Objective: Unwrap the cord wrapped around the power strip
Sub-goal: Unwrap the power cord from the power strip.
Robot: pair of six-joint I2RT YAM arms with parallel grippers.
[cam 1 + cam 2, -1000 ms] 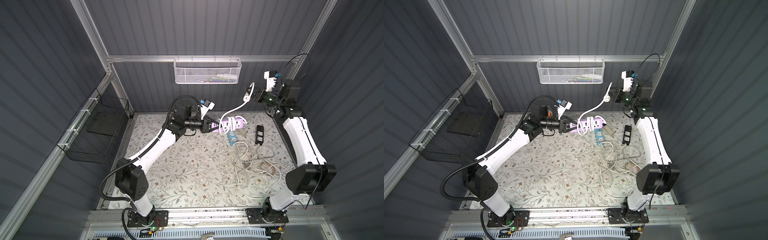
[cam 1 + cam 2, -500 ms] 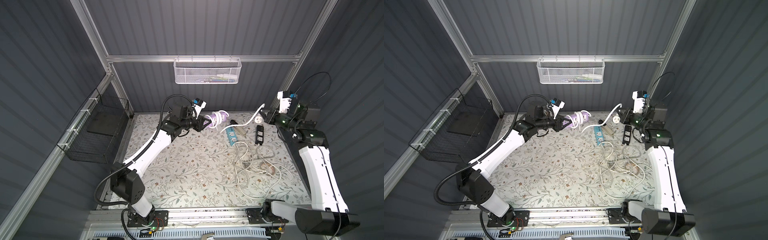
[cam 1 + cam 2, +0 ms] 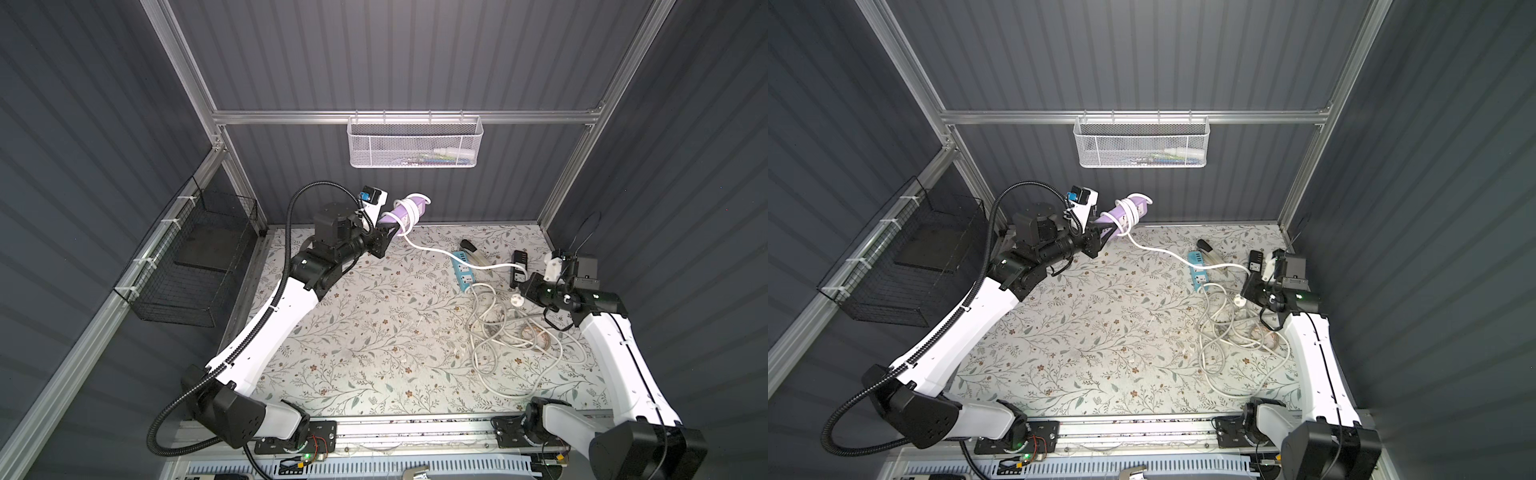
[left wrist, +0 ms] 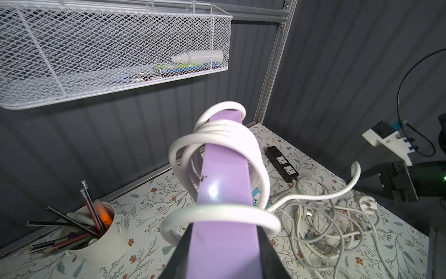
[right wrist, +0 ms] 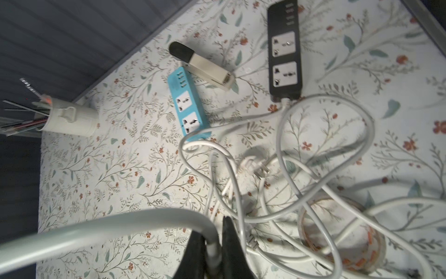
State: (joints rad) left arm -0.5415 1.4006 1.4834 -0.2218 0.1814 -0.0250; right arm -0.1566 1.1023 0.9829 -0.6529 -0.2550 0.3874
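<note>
The purple power strip (image 3: 406, 212) (image 3: 1126, 213) (image 4: 224, 183) is held up off the table near the back wall, its near end clamped in my left gripper (image 3: 384, 232) (image 3: 1102, 232) (image 4: 223, 244). Several loops of the white cord (image 4: 217, 135) still circle it. The free length of cord (image 3: 436, 249) (image 3: 1158, 249) slopes down across the mat to my right gripper (image 3: 525, 286) (image 3: 1250, 291) (image 5: 213, 232), low at the right side. That gripper is shut on the cord (image 5: 120, 222).
A blue power strip (image 3: 463, 270), a black power strip (image 3: 519, 266) and a beige-and-black device (image 3: 471, 247) lie at the back right. Tangled white cables (image 3: 498, 332) spread below them. A pencil cup (image 4: 101, 232) stands by the back wall under the white mesh basket (image 3: 415, 143).
My left gripper carried the power strip left and up toward the back wall. My right gripper came down from high at the back right to low on the right, drawing cord out.
</note>
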